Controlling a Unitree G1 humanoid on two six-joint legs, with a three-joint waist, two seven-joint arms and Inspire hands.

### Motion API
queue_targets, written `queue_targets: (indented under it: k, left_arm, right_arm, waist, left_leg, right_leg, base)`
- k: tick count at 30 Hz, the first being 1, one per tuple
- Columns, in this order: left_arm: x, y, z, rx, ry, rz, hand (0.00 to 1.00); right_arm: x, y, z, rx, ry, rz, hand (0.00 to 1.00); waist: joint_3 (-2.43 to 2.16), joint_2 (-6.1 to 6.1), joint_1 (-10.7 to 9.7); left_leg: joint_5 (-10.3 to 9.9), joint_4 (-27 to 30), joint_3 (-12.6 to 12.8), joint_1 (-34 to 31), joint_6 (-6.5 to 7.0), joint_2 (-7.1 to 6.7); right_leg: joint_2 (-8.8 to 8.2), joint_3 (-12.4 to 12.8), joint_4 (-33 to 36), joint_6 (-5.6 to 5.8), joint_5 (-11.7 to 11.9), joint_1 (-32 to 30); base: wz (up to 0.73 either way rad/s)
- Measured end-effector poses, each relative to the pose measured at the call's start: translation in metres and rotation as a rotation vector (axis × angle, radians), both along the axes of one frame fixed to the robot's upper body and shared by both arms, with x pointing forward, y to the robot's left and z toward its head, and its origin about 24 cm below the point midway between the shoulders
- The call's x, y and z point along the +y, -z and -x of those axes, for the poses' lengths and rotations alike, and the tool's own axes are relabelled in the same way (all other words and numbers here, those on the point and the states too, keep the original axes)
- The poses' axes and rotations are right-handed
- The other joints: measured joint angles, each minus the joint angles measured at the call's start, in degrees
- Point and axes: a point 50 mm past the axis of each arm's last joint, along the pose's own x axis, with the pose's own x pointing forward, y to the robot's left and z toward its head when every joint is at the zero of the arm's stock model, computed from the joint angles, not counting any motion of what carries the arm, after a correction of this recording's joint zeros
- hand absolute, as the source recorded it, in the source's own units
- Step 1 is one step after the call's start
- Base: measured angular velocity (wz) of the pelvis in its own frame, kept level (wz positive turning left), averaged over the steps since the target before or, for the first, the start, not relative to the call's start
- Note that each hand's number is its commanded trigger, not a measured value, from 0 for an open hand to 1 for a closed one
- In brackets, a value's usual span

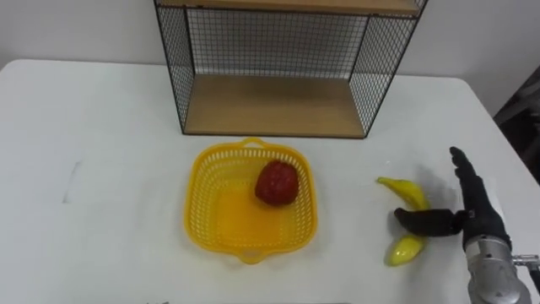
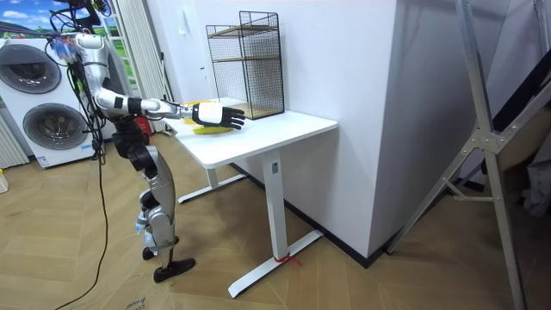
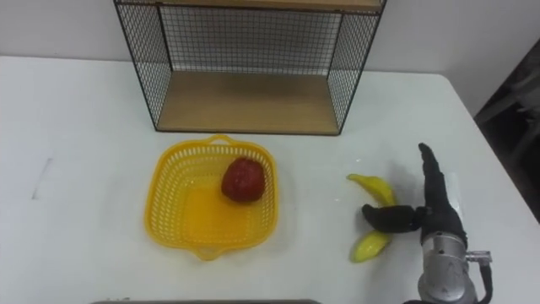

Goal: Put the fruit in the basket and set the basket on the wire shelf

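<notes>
White worktop (image 1: 101,127) from side to side.

A bit left of the middle: yellow basket (image 1: 207,181), flat on the worktop, open side up, with a small handle on the far rim and one on the near rim. Inside the basket, toward its right side: one red fruit (image 1: 277,182), round and bumpy. Hard to tell what kind.

Behind the basket, by the wall: wire shelf (image 1: 270,105), standing on the worktop, with black mesh at the sides and back, a wooden bottom board and an open front. Basket in front of the shelf and apart from it, not on it.

Further right: yellow banana (image 1: 407,192), lying bent on the worktop, well apart from the basket. One end far and to the left, the other end near. Not in the basket yet.

Just right of the banana: right robot hand (image 1: 477,215), in from the lower right. Fingers (image 1: 462,173) straight and close together, pointing at the far edge. Dark thumb (image 1: 426,221) stuck out to the left, across the middle of the banana. Released, not clenched, not wrapped round the banana. Cannot tell if the thumb presses on the banana or just sits over it.

From the room: robot upright on both legs at the worktop's end on the room view's left, one arm stretched out over the worktop, robot hand by the banana. Behind the robot: washing machines (image 2: 56,129).
</notes>
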Motion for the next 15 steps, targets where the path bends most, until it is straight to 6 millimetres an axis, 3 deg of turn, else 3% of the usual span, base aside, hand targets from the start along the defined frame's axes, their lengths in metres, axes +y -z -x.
queue_targets:
  k: [5, 10, 11, 12, 13, 14, 15]
  left_arm:
    - [0.003, 0.0, 0.005, 0.031, -0.018, -0.011, 0.0]
    - [0.005, -0.001, 0.004, 0.04, -0.019, -0.03, 0.0]
    - [0.007, -0.002, 0.005, 0.045, -0.018, -0.042, 0.0]
    - [0.008, -0.002, 0.006, 0.05, -0.02, -0.053, 0.0]
    - [0.009, -0.002, 0.006, 0.051, -0.021, -0.06, 0.0]
    - [0.009, -0.003, 0.005, 0.048, -0.022, -0.069, 0.0]
    - [0.01, -0.003, 0.005, 0.046, -0.023, -0.08, 0.0]
  right_arm:
    - [-0.002, 0.017, 0.008, 0.075, 0.018, -0.047, 0.0]
    - [0.001, 0.021, 0.01, 0.111, -0.01, -0.058, 0.0]
    - [0.001, 0.023, 0.01, 0.126, -0.013, -0.052, 0.39]
    - [0.001, 0.026, 0.012, 0.143, -0.014, -0.048, 0.69]
    - [0.001, 0.026, 0.011, 0.147, -0.017, -0.046, 0.92]
    - [0.001, 0.027, 0.011, 0.153, -0.019, -0.044, 1.0]
    - [0.0, 0.027, 0.011, 0.156, -0.02, -0.036, 1.0]
  waist:
    - [-0.51, -1.18, -0.05]
    - [-0.62, -1.14, -0.18]
    - [-0.61, -1.14, -0.18]
    - [-0.6, -1.16, -0.4]
    - [-0.6, -1.16, -0.46]
    - [-0.61, -1.14, -0.45]
    - [-0.62, -1.13, -0.45]
  left_leg:
    - [-0.07, 0.31, -0.14, 0.0, 0.04, 0.05]
    - [-0.32, 0.54, -0.36, 0.09, 0.13, 0.39]
    - [-0.32, 0.66, -0.4, 0.14, 0.13, 0.4]
    - [-0.32, 0.82, -0.45, 0.29, 0.12, 0.38]
    - [-0.32, 0.83, -0.47, 0.44, 0.12, 0.38]
    - [-0.32, 0.83, -0.69, 0.65, 0.12, 0.4]
    - [-0.32, 0.84, -0.8, 0.74, 0.12, 0.4]
  right_leg:
    - [-0.01, -0.38, -0.08, 0.01, 0.01, 0.39]
    - [-0.12, -0.84, -0.09, 0.11, 0.27, 0.85]
    - [-0.12, -0.95, -0.07, 0.09, 0.3, 0.98]
    - [-0.12, -1.17, -0.09, 0.08, 0.34, 1.27]
    - [-0.12, -1.22, -0.09, 0.08, 0.34, 1.41]
    - [-0.13, -1.23, -0.09, 0.08, 0.34, 1.62]
    - [-0.14, -1.27, -0.09, 0.08, 0.34, 1.75]
  base:
    - [0.01]
    - [0.02]
    - [0.04]
    - [0.05]
    - [0.05]
    - [0.03]
    - [0.0]
